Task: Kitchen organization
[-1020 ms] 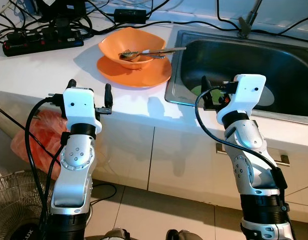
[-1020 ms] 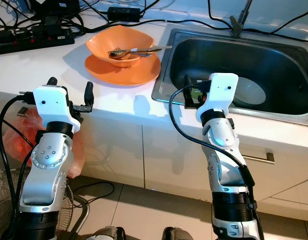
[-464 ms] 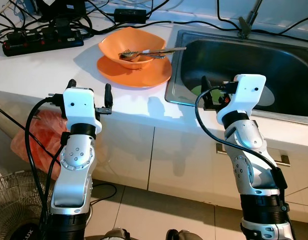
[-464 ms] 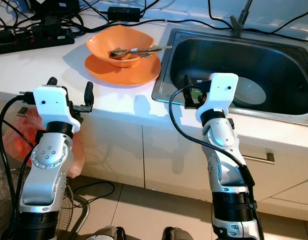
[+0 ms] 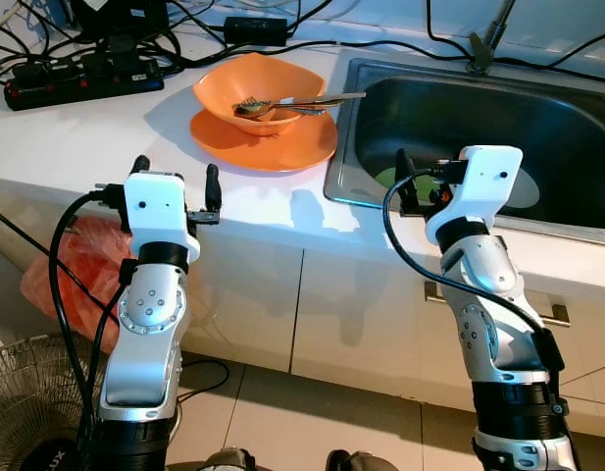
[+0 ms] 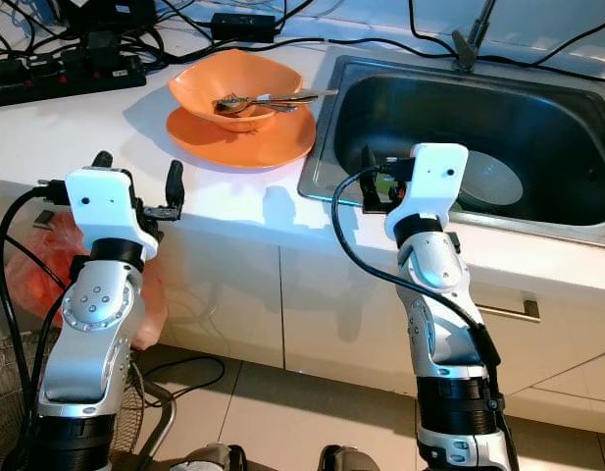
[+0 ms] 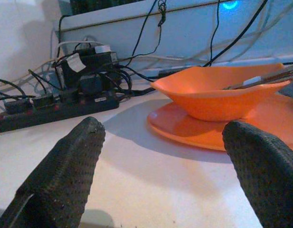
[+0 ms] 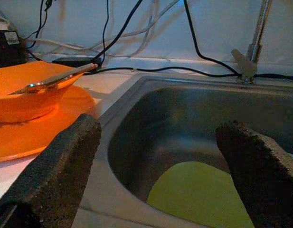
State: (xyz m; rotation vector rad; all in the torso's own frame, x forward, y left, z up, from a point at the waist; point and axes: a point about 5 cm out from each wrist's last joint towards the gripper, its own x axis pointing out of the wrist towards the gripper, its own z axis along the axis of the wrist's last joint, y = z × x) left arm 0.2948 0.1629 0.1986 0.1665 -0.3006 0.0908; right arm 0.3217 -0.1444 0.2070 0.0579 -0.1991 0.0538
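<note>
An orange bowl (image 5: 259, 93) holding cutlery (image 5: 294, 102) is stacked on an orange plate (image 5: 264, 139) on the desk (image 5: 76, 132). Both the left claw (image 5: 174, 181) and the right claw (image 8: 155, 156) are held wide open and empty. A yellow-green item (image 8: 198, 197) in the sink (image 5: 449, 98) is seen clearly from the right wrist.

White countertop (image 5: 76, 137), pale cabinet fronts (image 5: 371, 314), beige tiled floor (image 5: 312, 417).

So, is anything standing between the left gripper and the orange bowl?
Nothing visible does. The left gripper is open over bare counter, and the bowl sits ahead on its plate. The power strip lies off to one side.
</note>
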